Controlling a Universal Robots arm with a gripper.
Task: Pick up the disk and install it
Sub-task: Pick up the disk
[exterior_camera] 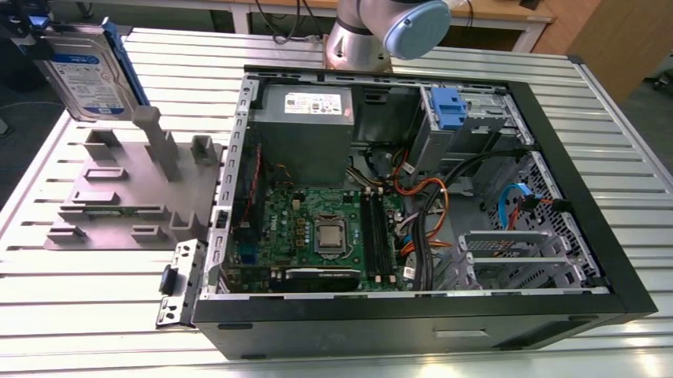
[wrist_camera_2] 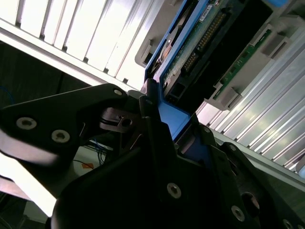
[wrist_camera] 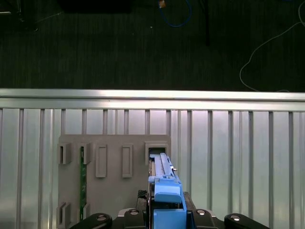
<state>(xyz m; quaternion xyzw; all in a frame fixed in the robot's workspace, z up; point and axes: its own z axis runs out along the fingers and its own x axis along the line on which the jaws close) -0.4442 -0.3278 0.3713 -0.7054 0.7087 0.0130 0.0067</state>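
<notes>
The gripper (wrist_camera_2: 159,125) is clamped on the disk (exterior_camera: 90,75), a stiff, probably dense and shock-sensitive thing best held by its blue rails, which stands upright, seemingly just above the grey fixture (exterior_camera: 105,197).

One flat silver metal disk (exterior_camera: 90,79) with blue plastic side rails, one open black computer box (exterior_camera: 421,319), one grey plastic holder plate (exterior_camera: 147,189) and one ribbed metal table (exterior_camera: 94,299) are counted.
</notes>
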